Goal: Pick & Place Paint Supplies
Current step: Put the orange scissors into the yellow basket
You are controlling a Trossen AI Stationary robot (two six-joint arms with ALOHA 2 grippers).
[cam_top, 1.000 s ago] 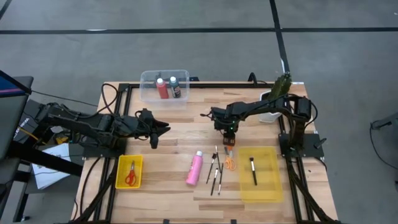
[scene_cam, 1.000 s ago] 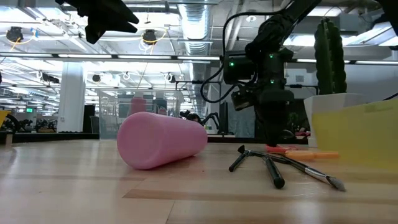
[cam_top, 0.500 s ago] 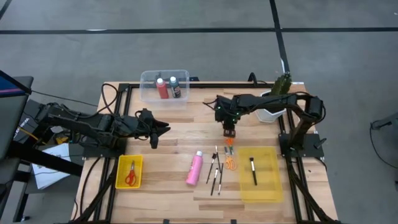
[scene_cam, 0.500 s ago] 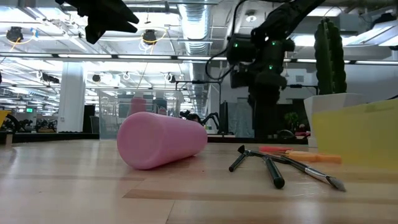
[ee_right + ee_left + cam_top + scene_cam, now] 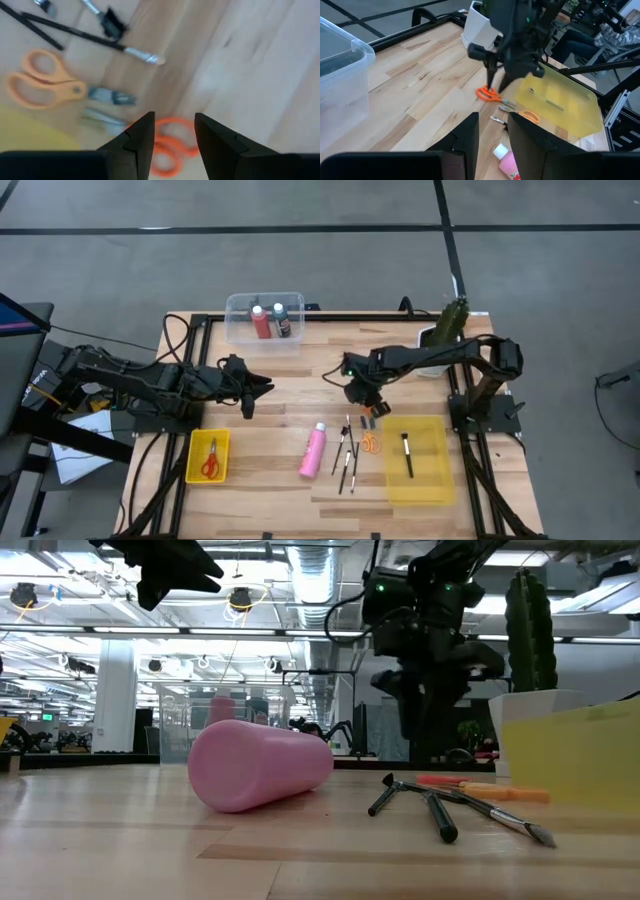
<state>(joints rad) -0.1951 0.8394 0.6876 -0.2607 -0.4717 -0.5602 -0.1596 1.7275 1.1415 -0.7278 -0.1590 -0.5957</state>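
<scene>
Showing two orange scissors [image 5: 42,84], one red pair [image 5: 210,460].

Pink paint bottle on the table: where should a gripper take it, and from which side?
Across the middle of its body, straight down from above. The pink paint bottle lies on its side, white cap toward the far edge, so both long sides are exposed. Brushes lie close on its right-arm side, so probably keep that finger tight in.

You get even, bright overhead light, soft shadows; ceiling strips glare in the low view; right wrist view is motion-blurred.
</scene>
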